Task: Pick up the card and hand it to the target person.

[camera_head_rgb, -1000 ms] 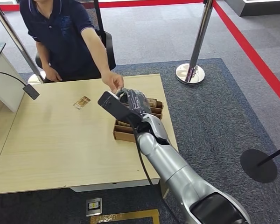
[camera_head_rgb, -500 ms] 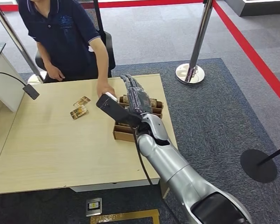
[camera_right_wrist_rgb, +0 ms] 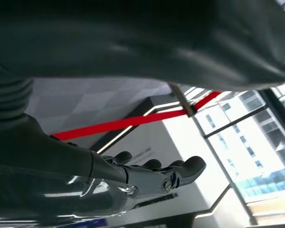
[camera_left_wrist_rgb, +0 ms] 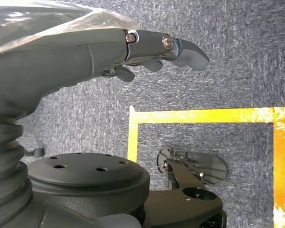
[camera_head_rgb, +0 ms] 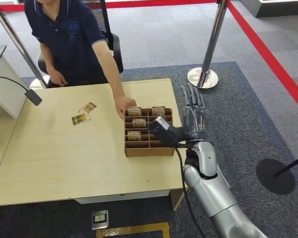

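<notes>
Raised beside the table's (camera_head_rgb: 65, 163) far right edge, the right hand (camera_head_rgb: 193, 114) was seen with fingers straight and spread, nothing held in it. Just to its left stood the wooden divided tray (camera_head_rgb: 129, 150), cards (camera_head_rgb: 139, 122) upright in its slots, a person's hand (camera_head_rgb: 123, 105) touching its far left corner. Well left of the right hand, two cards (camera_head_rgb: 84, 113) lay flat. Hanging above the carpet, the left hand (camera_left_wrist_rgb: 98, 52) was seen holding nothing, fingers loosely extended.

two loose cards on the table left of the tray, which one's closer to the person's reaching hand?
The upper card, the one farther from the robot. It lies nearer the person's hand at the wooden tray; the other card sits just below-left of it, closer to the robot.
</notes>
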Available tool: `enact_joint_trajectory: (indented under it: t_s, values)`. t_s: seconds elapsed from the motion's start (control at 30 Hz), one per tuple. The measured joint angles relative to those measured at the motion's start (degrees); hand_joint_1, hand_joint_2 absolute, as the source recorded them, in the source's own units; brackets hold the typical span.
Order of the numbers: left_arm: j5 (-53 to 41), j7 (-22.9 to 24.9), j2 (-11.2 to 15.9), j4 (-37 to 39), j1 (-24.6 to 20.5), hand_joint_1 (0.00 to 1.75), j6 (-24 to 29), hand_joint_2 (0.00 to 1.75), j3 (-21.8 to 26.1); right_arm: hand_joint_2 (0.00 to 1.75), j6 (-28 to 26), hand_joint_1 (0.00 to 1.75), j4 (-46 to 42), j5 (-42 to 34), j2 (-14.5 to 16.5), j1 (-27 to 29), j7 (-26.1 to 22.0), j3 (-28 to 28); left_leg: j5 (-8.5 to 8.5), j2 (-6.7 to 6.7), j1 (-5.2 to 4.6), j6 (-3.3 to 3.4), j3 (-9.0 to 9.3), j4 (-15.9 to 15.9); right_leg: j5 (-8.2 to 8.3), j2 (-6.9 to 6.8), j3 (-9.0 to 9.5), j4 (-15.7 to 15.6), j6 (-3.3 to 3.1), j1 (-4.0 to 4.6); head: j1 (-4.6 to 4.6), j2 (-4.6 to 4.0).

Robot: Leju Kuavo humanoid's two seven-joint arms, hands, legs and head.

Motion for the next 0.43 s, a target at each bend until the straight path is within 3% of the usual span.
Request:
enact_joint_trajectory:
  t_s: [0.1, 0.2, 0.37, 0.43]
  values:
    - [0.45, 0.00, -0.04, 0.00, 0.16, 0.00, 0.05, 1.75, 0.62, 0.00, -4.79, 0.00, -6.22, 2.60, -2.09, 7.69, 0.21, -6.30, -0.06, -0.01, 0.00, 0.03, -0.02, 0.00, -0.03, 0.00, 0.00, -0.02, 0.04, 0.00, 0.00, 0.00]
    - [0.74, 0.24, -0.09, -0.01, 0.27, 0.00, 0.26, 1.75, 1.26, 0.00, -7.17, 0.00, -14.42, 2.09, -2.47, 15.61, -2.84, -14.85, -0.12, 0.00, -0.01, 0.04, -0.07, 0.00, -0.08, 0.00, -0.02, -0.02, 0.10, -0.01, 0.01, 0.00]
    - [1.31, 0.75, -0.22, -0.02, 0.34, 0.00, 0.53, 1.75, 2.33, 0.00, -7.66, 0.00, -26.37, -7.47, 1.98, 23.74, -14.58, -32.70, -0.16, -0.01, 0.00, 0.00, -0.08, -0.02, -0.13, 0.00, -0.06, -0.03, 0.12, -0.01, 0.00, 0.00]
    - [1.59, 0.87, -0.30, -0.02, 0.35, 0.00, 0.71, 1.75, 2.66, 0.00, -7.68, 0.00, -28.44, -11.69, 3.47, 25.30, -17.11, -38.01, -0.16, 0.00, 0.00, 0.00, -0.07, -0.02, -0.13, 0.00, -0.05, -0.03, 0.12, -0.01, -0.01, 0.00]
